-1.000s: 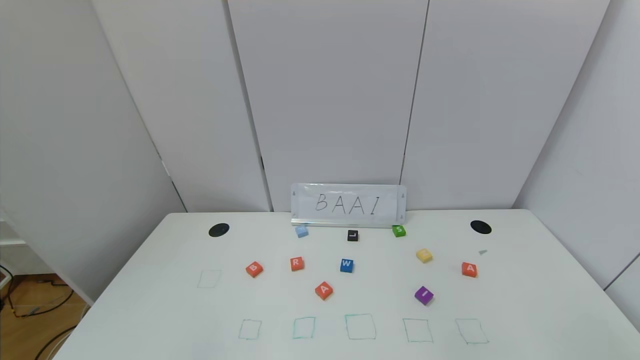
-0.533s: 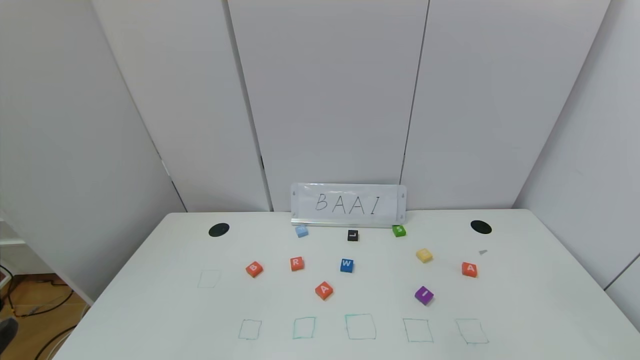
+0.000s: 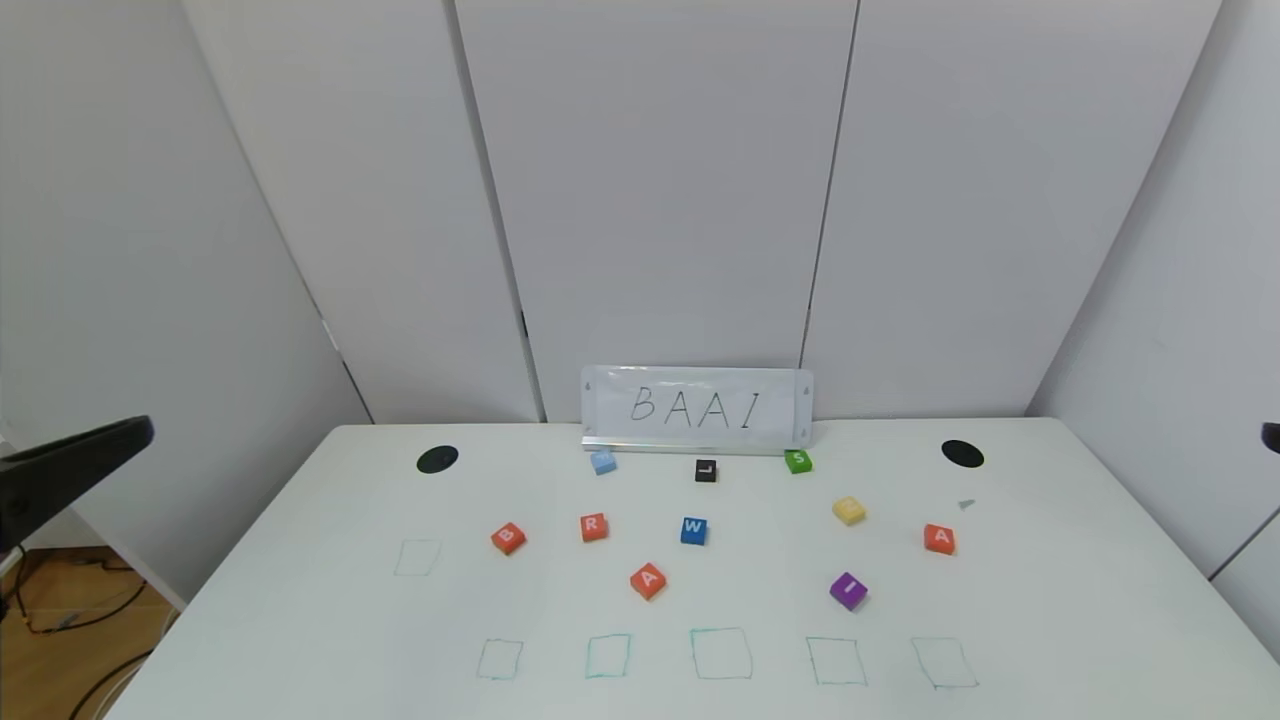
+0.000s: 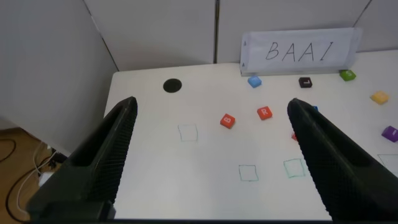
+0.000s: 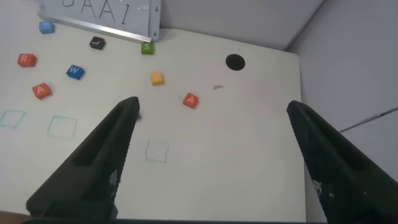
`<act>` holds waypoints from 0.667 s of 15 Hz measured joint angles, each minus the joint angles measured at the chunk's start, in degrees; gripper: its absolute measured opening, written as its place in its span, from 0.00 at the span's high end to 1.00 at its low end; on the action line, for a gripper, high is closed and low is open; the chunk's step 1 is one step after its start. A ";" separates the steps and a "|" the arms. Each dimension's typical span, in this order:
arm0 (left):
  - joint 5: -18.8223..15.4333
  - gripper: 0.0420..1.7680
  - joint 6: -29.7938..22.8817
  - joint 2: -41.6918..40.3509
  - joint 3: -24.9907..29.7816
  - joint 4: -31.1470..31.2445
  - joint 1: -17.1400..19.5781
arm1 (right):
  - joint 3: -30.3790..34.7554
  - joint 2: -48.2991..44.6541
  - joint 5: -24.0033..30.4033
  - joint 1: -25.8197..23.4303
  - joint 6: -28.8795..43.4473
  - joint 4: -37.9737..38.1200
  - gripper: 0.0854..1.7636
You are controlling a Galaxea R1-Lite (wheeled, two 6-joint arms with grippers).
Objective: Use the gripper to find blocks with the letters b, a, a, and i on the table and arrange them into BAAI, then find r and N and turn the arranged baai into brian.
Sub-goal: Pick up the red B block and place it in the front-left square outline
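On the white table (image 3: pixel 1050 620) lie the orange-red B (image 3: pixel 508 538), orange-red R (image 3: pixel 594 527), one orange-red A (image 3: pixel 648 580), a second A (image 3: pixel 939 539) at the right and the purple I (image 3: pixel 848 590). My left gripper (image 4: pixel 212 106) is open and empty, high above the table's left side, with B (image 4: pixel 227 121) and R (image 4: pixel 264 112) well ahead of it and to its right. One of its fingers (image 3: pixel 70 470) shows at the head view's left edge. My right gripper (image 5: pixel 212 106) is open and empty, high above the right side far from the right A (image 5: pixel 190 100).
A sign reading BAAI (image 3: pixel 697 408) stands at the back. Blue W (image 3: pixel 693 530), yellow (image 3: pixel 848 511), light blue (image 3: pixel 603 462), black L (image 3: pixel 706 470) and green S (image 3: pixel 798 461) blocks lie around. Green outlines (image 3: pixel 720 655) run along the front; two black discs (image 3: pixel 438 460) sit at the back.
Both arms have risen: the left gripper's finger now shows at the head view's left edge and the right one's tip at the right edge. No block has moved.
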 joint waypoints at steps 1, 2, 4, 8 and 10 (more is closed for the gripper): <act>0.05 0.03 -0.13 2.63 -2.38 3.39 0.00 | -2.12 2.46 -0.07 -0.27 0.55 0.90 0.03; 0.05 0.03 -0.30 5.22 -4.74 7.34 0.00 | -3.52 4.58 -0.09 -0.46 1.62 1.50 0.03; 0.21 0.03 -1.58 10.18 -9.51 14.26 -0.18 | -4.35 7.73 -0.09 -0.60 2.74 1.43 0.03; 3.86 0.03 -11.52 20.24 -20.61 27.21 -4.29 | -4.83 10.20 0.15 -0.52 2.74 1.06 0.03; 4.45 0.03 -18.01 25.59 -27.39 33.28 -6.47 | -4.85 10.20 0.30 -0.66 2.72 1.06 0.03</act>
